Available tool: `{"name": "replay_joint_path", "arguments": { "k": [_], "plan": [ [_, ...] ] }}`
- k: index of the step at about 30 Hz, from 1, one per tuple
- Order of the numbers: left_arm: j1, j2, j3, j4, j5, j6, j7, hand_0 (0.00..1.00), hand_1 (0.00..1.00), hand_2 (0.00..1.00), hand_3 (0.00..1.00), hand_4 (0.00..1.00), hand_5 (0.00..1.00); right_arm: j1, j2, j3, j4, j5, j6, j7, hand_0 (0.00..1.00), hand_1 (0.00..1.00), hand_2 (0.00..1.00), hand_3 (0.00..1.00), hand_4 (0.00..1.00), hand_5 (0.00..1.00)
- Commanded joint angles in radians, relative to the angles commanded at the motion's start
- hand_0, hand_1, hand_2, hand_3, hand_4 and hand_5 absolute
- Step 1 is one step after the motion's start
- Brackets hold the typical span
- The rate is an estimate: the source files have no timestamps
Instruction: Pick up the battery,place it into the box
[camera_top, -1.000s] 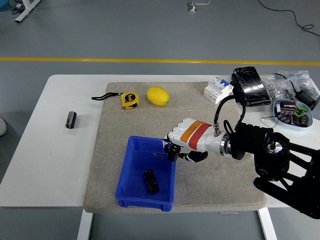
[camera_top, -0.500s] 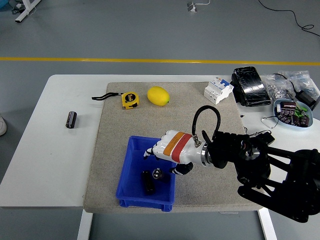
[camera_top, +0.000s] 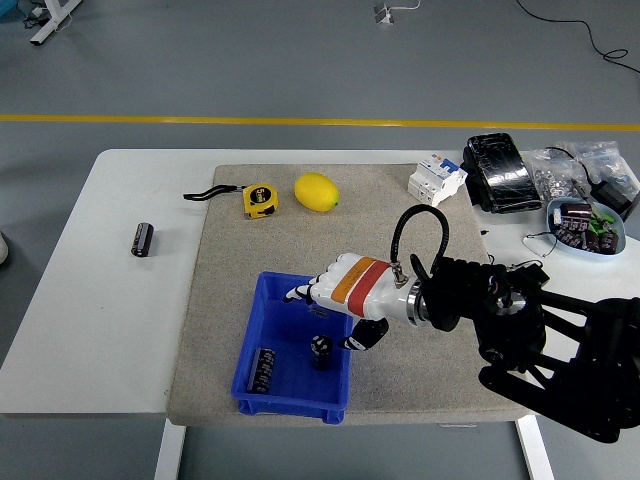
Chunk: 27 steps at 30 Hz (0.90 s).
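Note:
The blue box (camera_top: 247, 352) sits on the grey mat near the table's front edge. Two black batteries are inside it: one (camera_top: 264, 368) lies at the left, the other (camera_top: 320, 351) stands near the right wall. My right hand (camera_top: 330, 308), white with an orange band, hovers over the box's far right part. Its fingers are spread and hold nothing. A third black battery (camera_top: 143, 239) lies on the bare white table at the far left.
A yellow tape measure (camera_top: 260, 199) and a lemon (camera_top: 316, 191) lie at the back of the mat (camera_top: 220, 290). A white breaker (camera_top: 437, 179), a black pack (camera_top: 501, 172) and a bowl of parts (camera_top: 585, 225) crowd the right side.
My right hand carried a battery from the box's right rim in over the box and let it go. That battery now stands in the box. The other battery in the box shifted left.

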Motion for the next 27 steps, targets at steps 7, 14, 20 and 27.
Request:
{"name": "replay_joint_path", "arguments": {
  "k": [7, 14, 20, 27],
  "plan": [
    [0.003, -0.001, 0.000, -0.001, 0.001, -0.001, -0.001, 0.670, 0.634, 0.654, 0.635, 0.652, 0.680, -0.021, -0.017, 0.100, -0.015, 0.011, -0.025, 0.015, 0.417, 0.468, 0.731, 0.891, 0.866, 0.111],
    [-0.001, -0.002, 0.005, 0.000, -0.008, -0.004, -0.007, 0.670, 0.630, 0.653, 0.635, 0.652, 0.680, -0.070, -0.047, 0.230, -0.077, 0.033, -0.072, 0.035, 0.414, 0.462, 0.725, 0.881, 0.871, 0.120],
    [-0.003, -0.007, 0.015, 0.001, -0.022, 0.002, -0.012, 0.670, 0.627, 0.653, 0.635, 0.652, 0.680, -0.134, -0.079, 0.327, -0.121, 0.041, -0.101, 0.043, 0.412, 0.463, 0.724, 0.871, 0.871, 0.123],
    [0.002, -0.013, 0.021, 0.005, -0.032, 0.013, -0.017, 0.670, 0.625, 0.651, 0.636, 0.652, 0.681, -0.237, -0.101, 0.472, -0.168, 0.090, -0.168, 0.064, 0.423, 0.463, 0.720, 0.861, 0.873, 0.123]
  ]
}}
